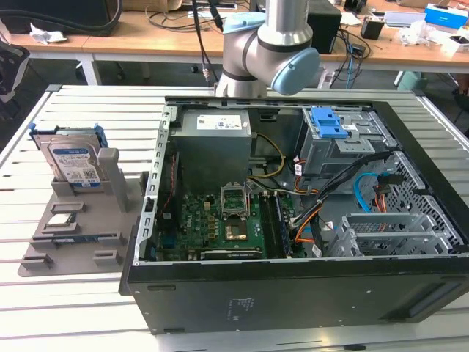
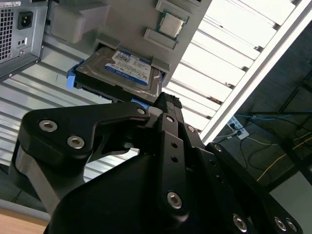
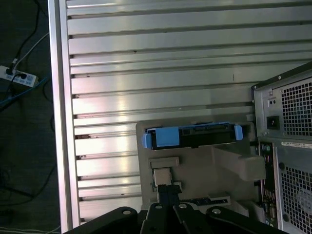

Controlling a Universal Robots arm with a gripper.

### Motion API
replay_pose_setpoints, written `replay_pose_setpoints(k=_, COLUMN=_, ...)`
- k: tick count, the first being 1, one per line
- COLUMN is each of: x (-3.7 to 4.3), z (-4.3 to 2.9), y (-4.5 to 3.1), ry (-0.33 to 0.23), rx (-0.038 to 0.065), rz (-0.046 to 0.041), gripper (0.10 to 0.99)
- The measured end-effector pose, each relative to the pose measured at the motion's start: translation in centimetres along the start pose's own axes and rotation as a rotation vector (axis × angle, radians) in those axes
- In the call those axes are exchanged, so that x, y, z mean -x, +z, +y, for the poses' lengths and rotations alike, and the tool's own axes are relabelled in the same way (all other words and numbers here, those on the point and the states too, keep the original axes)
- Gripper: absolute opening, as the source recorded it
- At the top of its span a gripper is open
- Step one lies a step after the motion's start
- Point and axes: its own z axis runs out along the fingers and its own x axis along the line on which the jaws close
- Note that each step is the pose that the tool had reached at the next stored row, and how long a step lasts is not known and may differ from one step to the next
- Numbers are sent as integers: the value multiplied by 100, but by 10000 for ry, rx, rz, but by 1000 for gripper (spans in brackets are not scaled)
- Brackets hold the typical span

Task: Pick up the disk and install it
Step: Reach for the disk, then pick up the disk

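While the exterior view looks down on the work, the disk (image 1: 73, 163) stands on its edge in a grey holder (image 1: 80, 238) on the counter (image 1: 88, 315). It is to the exterior view's left of the open computer (image 1: 293, 290). Part of the robot arm (image 1: 267, 44) rises at the far side of the computer. Inside the computer is a grey metal cage (image 1: 344, 143) with a blue tab (it looks like the place a disk would go). The disk is well apart from it.

In the second wrist view, the tool (image 2: 168, 101) is near the disk (image 2: 124, 70) but not touching it. The disk has a white and blue label and a blue frame on its edges. It sits in its slot in the holder (image 2: 122, 24), and a small silver chip (image 2: 170, 24) lies in another slot.

In the first wrist view, the tool (image 3: 165, 189) looks closed, its two fingers pressed together with nothing between them. The disk (image 3: 192, 136) sits in the holder (image 3: 195, 170), near the back of the computer (image 3: 287, 126).

So I think the job has hardly begun. The disk is not yet picked up, and it is not yet put in the computer.
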Motion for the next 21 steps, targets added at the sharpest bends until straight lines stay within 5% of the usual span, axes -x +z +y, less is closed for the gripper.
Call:
replay_pose_setpoints(k=6, x=-1, z=0, y=0, ry=-40, rx=2, rz=1, gripper=106)
replay_pose_setpoints(k=21, x=-2, z=0, y=0, ry=-3654, rx=85, rz=165, gripper=106)
